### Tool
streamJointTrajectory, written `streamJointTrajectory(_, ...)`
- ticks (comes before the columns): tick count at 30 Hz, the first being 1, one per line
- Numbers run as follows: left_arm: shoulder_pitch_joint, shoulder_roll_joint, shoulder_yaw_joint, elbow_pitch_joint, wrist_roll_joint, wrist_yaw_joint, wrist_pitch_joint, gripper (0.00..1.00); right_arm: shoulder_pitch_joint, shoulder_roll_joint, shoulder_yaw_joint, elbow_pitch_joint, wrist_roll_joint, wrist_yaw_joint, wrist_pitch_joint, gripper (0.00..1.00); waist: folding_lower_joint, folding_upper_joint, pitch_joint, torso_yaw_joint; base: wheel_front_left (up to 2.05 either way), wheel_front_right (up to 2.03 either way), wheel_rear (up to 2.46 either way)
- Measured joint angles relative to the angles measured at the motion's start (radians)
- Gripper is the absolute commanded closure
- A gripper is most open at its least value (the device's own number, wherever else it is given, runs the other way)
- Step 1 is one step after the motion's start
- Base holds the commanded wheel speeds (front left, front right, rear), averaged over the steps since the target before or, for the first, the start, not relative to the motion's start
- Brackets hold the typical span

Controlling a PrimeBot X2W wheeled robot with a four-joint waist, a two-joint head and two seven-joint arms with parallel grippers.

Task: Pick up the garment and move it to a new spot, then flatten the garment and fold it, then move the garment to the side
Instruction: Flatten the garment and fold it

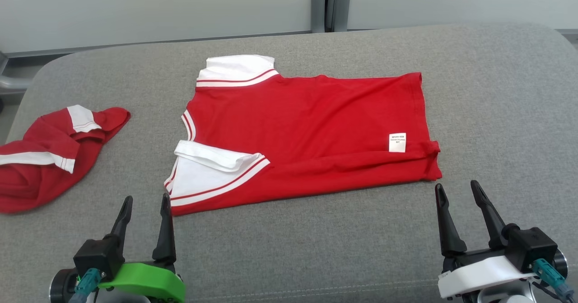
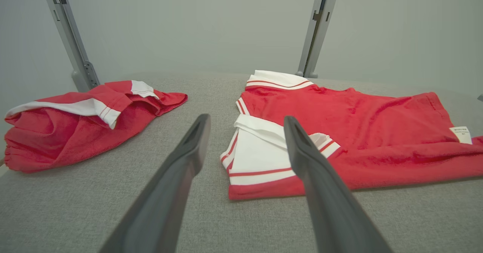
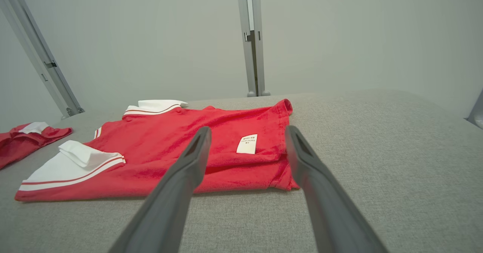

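Note:
The garment (image 1: pixel 307 127) is a red shirt with white sleeves and a small white label, lying flat on the grey padded surface, collar end to the left. It also shows in the left wrist view (image 2: pixel 339 132) and the right wrist view (image 3: pixel 181 147). My left gripper (image 1: pixel 145 203) hovers open just short of the shirt's near left corner, by the white sleeve (image 1: pixel 212 172). Near the hem's front right corner my right gripper (image 1: pixel 457 190) stands open, holding nothing. In each wrist view the two dark fingers (image 2: pixel 181 162) (image 3: pixel 188 162) are spread apart with nothing between them.
A second red and white garment (image 1: pixel 49 154) lies crumpled at the far left of the surface (image 1: pixel 496 113). Grey metal posts (image 1: pixel 327 5) and a pale wall stand behind. Bare padding stretches to the right of the shirt and along the front edge.

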State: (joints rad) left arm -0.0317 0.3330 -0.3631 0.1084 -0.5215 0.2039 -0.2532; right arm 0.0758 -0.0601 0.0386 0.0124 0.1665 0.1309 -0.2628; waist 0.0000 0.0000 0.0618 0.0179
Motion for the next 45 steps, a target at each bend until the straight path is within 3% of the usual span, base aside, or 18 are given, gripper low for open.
streamJointTrajectory(6, -0.01, -0.005, -0.016, 0.027, -0.031, -0.012, 0.052, 0.0, -0.025, -0.01, -0.004, 0.059, 0.026, 0.0, 0.003, 0.0, 0.0, 0.0, 0.013, 0.002, 0.0, 0.0, 0.0)
streamJointTrajectory(19, -0.145, -0.04, -0.036, 0.202, -0.147, -0.101, 0.214, 0.0, -0.221, -0.102, 0.022, 0.333, 0.091, 0.0, 0.05, 0.0, 0.0, 0.0, 0.102, 0.002, 0.0, 0.0, 0.0)
streamJointTrajectory(30, -0.238, -0.058, -0.023, 0.329, -0.182, -0.143, 0.216, 0.0, -0.397, -0.14, 0.072, 0.553, 0.152, 0.0, 0.029, 0.0, 0.0, 0.0, 0.201, 0.009, 0.0, 0.0, 0.0)
streamJointTrajectory(42, -0.301, -0.077, -0.019, 0.411, -0.221, -0.196, 0.208, 0.0, -0.518, -0.168, 0.18, 0.704, 0.237, 0.0, 0.027, 0.0, 0.0, 0.0, 0.238, 0.016, 0.0, 0.0, 0.0)
streamJointTrajectory(43, -0.307, -0.08, -0.021, 0.418, -0.226, -0.2, 0.214, 0.0, -0.529, -0.171, 0.198, 0.718, 0.252, 0.0, 0.029, 0.16, 0.0, 0.0, 0.239, 0.015, 0.0, 0.0, 0.0)
streamJointTrajectory(44, -0.309, -0.082, -0.022, 0.422, -0.23, -0.206, 0.22, 0.53, -0.535, -0.173, 0.207, 0.722, 0.261, 0.0, 0.031, 1.0, 0.0, 0.0, 0.24, 0.013, 0.0, 0.0, 0.0)
streamJointTrajectory(45, -0.311, -0.083, -0.022, 0.424, -0.233, -0.209, 0.221, 0.9, -0.539, -0.175, 0.214, 0.726, 0.266, 0.0, 0.031, 1.0, 0.0, 0.0, 0.241, 0.012, 0.0, 0.0, 0.0)
